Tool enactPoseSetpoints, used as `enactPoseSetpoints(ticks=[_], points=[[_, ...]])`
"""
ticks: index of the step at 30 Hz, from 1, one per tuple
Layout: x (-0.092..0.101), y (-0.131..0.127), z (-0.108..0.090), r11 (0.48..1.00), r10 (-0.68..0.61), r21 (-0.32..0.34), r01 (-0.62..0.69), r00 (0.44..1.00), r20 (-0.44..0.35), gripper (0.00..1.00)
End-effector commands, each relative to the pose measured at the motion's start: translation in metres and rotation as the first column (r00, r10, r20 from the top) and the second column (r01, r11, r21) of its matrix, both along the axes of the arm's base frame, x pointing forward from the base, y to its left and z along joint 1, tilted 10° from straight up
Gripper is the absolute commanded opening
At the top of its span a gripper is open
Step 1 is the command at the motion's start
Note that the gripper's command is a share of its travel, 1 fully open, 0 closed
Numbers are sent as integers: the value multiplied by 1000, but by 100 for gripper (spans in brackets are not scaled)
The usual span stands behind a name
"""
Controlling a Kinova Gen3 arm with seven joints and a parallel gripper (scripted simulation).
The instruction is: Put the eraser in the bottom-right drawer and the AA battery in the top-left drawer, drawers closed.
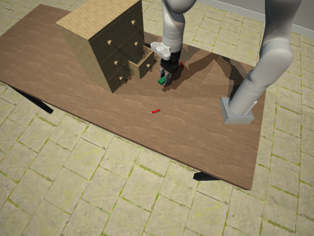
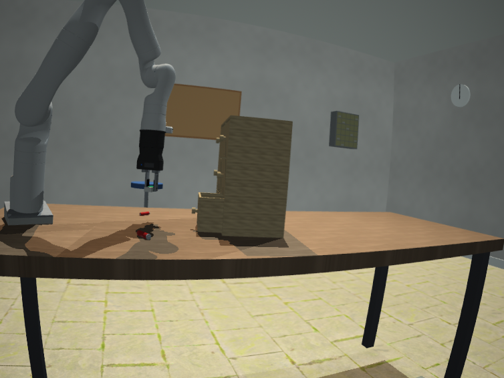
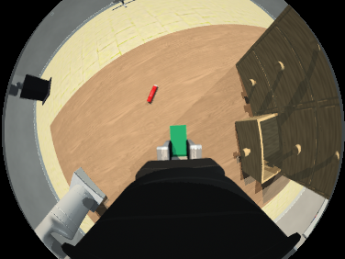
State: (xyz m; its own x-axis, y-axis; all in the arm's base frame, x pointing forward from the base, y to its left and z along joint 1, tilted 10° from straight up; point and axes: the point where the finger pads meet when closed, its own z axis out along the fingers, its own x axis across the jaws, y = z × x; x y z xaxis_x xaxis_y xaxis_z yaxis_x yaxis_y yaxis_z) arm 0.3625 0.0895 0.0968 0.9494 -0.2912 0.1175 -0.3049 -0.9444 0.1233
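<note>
With my hand (image 1: 164, 77) (image 2: 150, 187) (image 3: 178, 146) pinching the eraser (image 1: 161, 80) (image 2: 150, 187) (image 3: 178, 139) above the bench (image 1: 121, 114) (image 2: 345, 224) (image 3: 115, 119), between its far long edge and the top view's nearer one, the bottom-right drawer (image 1: 137, 70) (image 2: 210, 214) (image 3: 248, 146) stands open, leaving both placements and closing undone.

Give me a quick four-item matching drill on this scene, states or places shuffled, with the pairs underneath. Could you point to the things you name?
1. Eraser (image 1: 160, 81) (image 2: 150, 187) (image 3: 178, 137)
2. Bottom-right drawer (image 1: 145, 70) (image 2: 209, 215) (image 3: 250, 133)
3. Bottom-left drawer (image 1: 117, 82) (image 3: 257, 94)
4. Arm's base (image 1: 238, 121) (image 2: 42, 220) (image 3: 83, 173)

A. Pushed in
B. Standing on the table (image 1: 192, 131) (image 2: 345, 226) (image 3: 110, 110)
C. Gripped by the end effector (image 1: 164, 78) (image 2: 152, 187) (image 3: 179, 151)
D. Pulled out

Pairs: 1-C, 2-D, 3-A, 4-B
</note>
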Motion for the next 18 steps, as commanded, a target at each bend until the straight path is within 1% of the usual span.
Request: enactPoseSetpoints(ticks=[1, 18], points=[[2, 0, 4, 1000, -2, 1, 2, 1000, 10, 45], [3, 0, 4, 1000, -9, 2, 9, 1000, 10, 45]])
